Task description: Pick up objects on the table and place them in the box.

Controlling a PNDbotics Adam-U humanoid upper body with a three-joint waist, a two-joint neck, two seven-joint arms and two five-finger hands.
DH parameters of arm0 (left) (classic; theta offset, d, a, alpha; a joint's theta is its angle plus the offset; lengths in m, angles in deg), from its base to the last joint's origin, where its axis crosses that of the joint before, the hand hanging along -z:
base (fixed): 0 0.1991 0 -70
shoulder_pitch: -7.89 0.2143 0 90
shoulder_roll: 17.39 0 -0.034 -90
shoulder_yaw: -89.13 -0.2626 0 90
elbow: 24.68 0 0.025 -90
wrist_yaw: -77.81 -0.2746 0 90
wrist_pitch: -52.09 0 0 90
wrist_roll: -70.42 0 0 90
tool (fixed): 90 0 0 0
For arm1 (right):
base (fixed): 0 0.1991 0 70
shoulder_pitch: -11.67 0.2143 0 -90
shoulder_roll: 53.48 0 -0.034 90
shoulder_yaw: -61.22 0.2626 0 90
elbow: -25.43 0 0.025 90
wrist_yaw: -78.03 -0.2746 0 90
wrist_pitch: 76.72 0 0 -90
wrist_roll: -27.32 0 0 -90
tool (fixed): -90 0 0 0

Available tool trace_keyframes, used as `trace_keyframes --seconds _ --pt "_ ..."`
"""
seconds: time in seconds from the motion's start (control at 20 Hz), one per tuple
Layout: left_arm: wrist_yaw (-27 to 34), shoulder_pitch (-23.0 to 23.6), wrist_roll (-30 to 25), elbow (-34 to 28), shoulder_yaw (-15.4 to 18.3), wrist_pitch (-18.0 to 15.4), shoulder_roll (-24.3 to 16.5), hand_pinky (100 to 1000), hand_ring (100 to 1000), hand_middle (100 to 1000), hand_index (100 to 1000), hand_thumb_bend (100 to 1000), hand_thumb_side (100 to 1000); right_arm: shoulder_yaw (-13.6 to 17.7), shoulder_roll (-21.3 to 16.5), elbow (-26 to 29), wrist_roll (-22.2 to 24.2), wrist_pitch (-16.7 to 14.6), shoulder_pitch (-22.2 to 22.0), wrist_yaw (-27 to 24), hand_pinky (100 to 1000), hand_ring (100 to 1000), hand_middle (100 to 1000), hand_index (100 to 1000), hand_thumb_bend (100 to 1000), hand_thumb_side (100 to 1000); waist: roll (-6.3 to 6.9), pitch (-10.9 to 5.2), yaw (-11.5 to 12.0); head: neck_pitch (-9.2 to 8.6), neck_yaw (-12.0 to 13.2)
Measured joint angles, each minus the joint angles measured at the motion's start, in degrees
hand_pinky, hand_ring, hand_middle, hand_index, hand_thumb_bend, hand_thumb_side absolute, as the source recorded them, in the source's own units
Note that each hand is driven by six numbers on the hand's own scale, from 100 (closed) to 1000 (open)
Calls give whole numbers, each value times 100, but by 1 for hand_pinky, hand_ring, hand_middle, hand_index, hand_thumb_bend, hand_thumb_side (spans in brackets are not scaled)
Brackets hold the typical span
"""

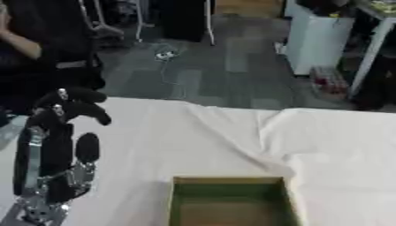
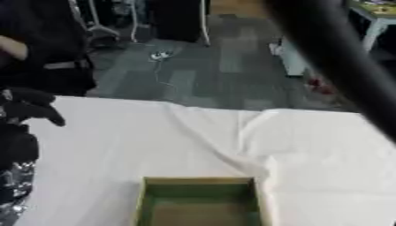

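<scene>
White cloth covers the bench [image 1: 232,141], rumpled into a long fold that runs from the far edge down toward the box [image 1: 228,201], an open cardboard box with a tan rim and greenish inner walls sitting at the near edge, its floor bare as far as the views show. No loose object to pick up shows anywhere on the cloth in either view, so the things the task names are either outside the views or already gone; which it is cannot be told. The left hand [image 1: 74,108] is raised at the left side of the bench, well apart from the box, its fingers curled over and downward with the thumb standing apart below them, and nothing shows in its grasp. The right hand does not appear; only a dark blurred bar [image 2: 340,57] crosses the upper right of the right eye view, probably part of the right arm close to the camera. The main risk from here seems to be reaching blind: with no target in sight, a sweep of the left hand could catch the fold, drag the cloth and shift the box, or the near arm could keep hiding the work.
</scene>
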Motion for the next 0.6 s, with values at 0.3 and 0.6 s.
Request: trace_keyframes --seconds 0.3,0.6 --pt "615 -10 -282 -3 -195 -26 70 390 444 589 598 100 624 37 -275 0 -153 -153 -118 107 100 399 485 550 100 924 101 -363 -38 271 0" --pt "1016 -51 -565 -6 -242 -9 26 542 527 674 645 100 652 44 -404 0 -115 -115 -270 28 100 398 487 554 100 934 101 -464 38 309 -50"
